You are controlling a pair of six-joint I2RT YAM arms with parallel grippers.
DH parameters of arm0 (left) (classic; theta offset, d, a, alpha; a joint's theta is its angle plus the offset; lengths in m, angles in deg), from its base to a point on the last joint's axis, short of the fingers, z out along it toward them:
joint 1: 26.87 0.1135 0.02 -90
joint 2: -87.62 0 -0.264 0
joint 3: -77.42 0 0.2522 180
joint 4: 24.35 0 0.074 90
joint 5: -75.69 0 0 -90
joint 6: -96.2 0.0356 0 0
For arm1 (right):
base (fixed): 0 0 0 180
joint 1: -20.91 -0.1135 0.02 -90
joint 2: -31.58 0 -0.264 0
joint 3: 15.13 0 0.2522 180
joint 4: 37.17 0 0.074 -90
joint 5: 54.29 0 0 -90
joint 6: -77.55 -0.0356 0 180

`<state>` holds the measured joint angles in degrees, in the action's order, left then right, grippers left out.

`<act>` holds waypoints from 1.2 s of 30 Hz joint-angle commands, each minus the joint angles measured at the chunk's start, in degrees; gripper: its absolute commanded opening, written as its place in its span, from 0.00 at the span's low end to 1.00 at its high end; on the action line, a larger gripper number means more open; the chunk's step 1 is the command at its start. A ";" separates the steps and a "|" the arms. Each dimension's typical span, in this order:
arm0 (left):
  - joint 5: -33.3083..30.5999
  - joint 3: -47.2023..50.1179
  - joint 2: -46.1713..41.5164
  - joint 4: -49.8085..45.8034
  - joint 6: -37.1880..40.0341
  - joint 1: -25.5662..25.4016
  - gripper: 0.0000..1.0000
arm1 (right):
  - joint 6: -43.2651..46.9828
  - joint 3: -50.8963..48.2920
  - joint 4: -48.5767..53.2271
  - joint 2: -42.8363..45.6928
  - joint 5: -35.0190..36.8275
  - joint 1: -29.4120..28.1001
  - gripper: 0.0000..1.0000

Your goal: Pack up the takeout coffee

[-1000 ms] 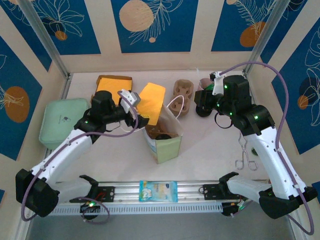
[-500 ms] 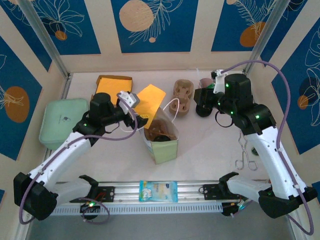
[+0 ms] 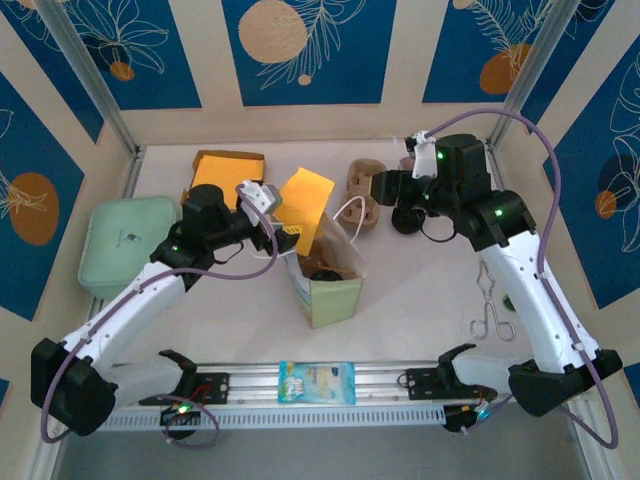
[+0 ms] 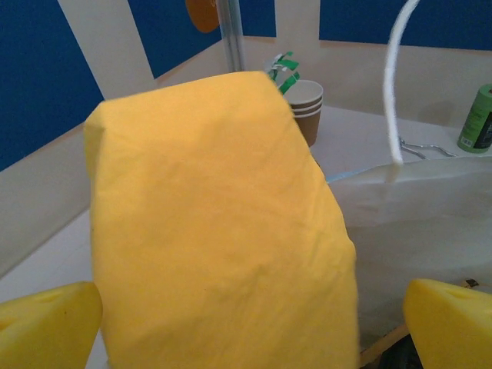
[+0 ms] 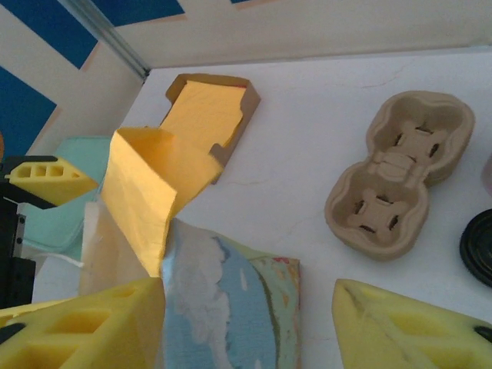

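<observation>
- The snack packet [image 3: 316, 382] on the near rail [image 3: 250, 385] carried blue-and-white print, too small to read. The green box [image 3: 125, 245] bore 1 small dark mark, equally unreadable.
- The paper bag [image 3: 335, 298] had a blue-green picture on its wall, but I could make out no letters.
- The takeout coffee [image 3: 322, 270] showed as a dark round top low inside the bag's open mouth, though I could not be sure of it.
- A black disc [image 5: 478, 247] sat on the table [image 3: 420, 290] near the cup carrier [image 3: 362, 192]. Whether it was a lid or a cup, I could not tell.
- The left gripper [image 4: 250, 327] was spread wide at the bag's left rim. The yellow napkin [image 4: 215, 231] stood between its 2 fingers, unpinched.
- The right gripper [image 5: 254, 327] hung near the carrier with its 2 fingers parted and nothing between them.
- Bare table lay between the bag and the tongs [image 3: 490, 312].
</observation>
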<state>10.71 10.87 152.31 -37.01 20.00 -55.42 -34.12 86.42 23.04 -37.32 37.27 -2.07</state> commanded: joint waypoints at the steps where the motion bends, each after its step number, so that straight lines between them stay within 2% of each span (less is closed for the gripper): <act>1: -0.02 -0.29 -1.52 2.28 -1.08 -0.64 1.00 | 0.00 2.08 0.79 -0.82 -4.06 0.30 0.61; 11: 0.42 0.75 -2.24 9.28 -6.53 -0.62 1.00 | 1.01 3.19 0.57 -4.20 -8.57 0.03 0.65; 15: 0.20 -0.23 -0.61 11.57 -8.96 -0.54 1.00 | 1.31 6.45 0.93 -8.08 -11.26 -0.11 0.65; 23: 0.47 -8.70 3.40 8.13 -17.61 1.01 1.00 | 4.04 16.14 4.39 -19.33 -12.99 -2.22 0.67; 29: 6.91 -10.77 4.26 8.48 -28.83 5.95 1.00 | 5.93 21.19 6.25 -26.38 -13.97 -3.86 0.70; 36: 7.90 -11.85 3.84 3.18 -29.78 8.13 1.00 | 7.45 26.53 8.47 -32.16 -14.48 -5.68 0.70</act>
<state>16.37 0.29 156.37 -31.59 -7.73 -47.82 -28.57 109.96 29.12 -68.62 24.72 -6.77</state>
